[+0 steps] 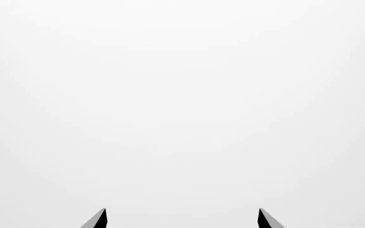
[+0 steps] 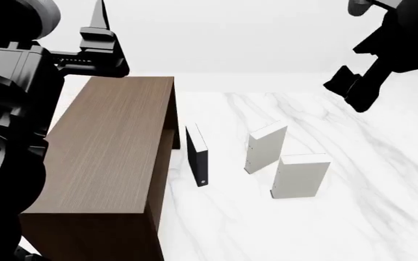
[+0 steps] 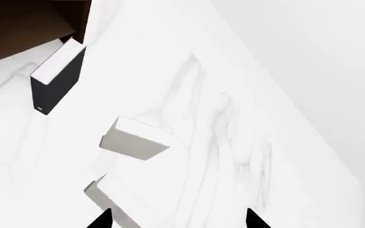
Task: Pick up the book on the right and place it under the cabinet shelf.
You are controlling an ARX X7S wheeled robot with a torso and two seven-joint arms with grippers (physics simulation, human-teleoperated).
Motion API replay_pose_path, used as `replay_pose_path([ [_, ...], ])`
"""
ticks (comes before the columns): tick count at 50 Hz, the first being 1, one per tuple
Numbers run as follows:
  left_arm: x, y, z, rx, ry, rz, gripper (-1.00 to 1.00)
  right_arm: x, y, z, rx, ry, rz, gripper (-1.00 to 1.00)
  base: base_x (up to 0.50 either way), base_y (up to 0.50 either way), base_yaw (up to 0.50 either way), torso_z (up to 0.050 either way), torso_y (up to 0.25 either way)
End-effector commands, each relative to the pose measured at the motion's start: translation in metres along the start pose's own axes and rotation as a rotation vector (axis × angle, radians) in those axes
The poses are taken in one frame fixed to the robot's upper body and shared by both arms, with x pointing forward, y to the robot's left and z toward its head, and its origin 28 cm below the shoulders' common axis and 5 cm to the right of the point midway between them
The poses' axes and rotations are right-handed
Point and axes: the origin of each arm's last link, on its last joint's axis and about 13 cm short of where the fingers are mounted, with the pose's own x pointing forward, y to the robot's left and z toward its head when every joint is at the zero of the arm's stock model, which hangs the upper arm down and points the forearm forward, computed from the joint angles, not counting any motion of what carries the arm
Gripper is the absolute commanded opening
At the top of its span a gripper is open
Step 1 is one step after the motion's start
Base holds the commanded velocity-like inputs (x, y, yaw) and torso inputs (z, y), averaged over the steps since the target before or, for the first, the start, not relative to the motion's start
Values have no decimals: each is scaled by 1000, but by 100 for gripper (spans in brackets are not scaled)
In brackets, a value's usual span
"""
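- White marbled surface [image 2: 383,179] carrying three upright books in a loose row beside the cabinet shelf [image 2: 107,157].
- Cabinet shelf: dark brown wood grain, large, at head-view left; open side facing the books.
- Thin black book [image 2: 197,156] standing just beside the cabinet's open side, apart from it.
- Cream-white book [image 2: 264,147] in the middle, upright, angled.
- The book [image 2: 300,175], greyish-white with blank cover, upright at the right end of the row, near the cream-white one, not touching; well apart from the cabinet.
- Left end effector [image 1: 182,219] raised high at head-view upper left, above the cabinet; wrist view: only two dark fingertips [image 1: 97,219] against blank white, spread with a wide gap, nothing between.
- Right end effector [image 3: 179,221] aloft at head-view upper right, clear of the surface and all books; fingertips [image 3: 101,220] parted wide, gripping nothing.
- Right wrist view: looking down on all three books, the greyish-white one nearest the fingertips, untouched.
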Motion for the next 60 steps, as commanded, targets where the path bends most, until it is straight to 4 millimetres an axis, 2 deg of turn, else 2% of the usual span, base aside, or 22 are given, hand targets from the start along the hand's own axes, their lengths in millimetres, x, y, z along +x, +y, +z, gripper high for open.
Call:
replay_pose_path([
  [1,-1,2,-1,0,-2,6,100,19,-2,-9,16,194,102,100,0,0,0,0,0],
  [19,-6,5,-5,-15,-5,12,100,60,-4,-5,-129,268,83,100,0,0,0,0,0],
  [31,-8,5,-5,-13,-4,11,100,84,-8,0,-225,225,53,100,0,0,0,0,0],
  [45,-10,6,-3,-6,-8,11,100,101,0,-3,-293,186,109,100,0,0,0,0,0],
  [60,-11,6,-2,-4,-7,14,100,114,7,-16,-324,159,143,100,0,0,0,0,0],
])
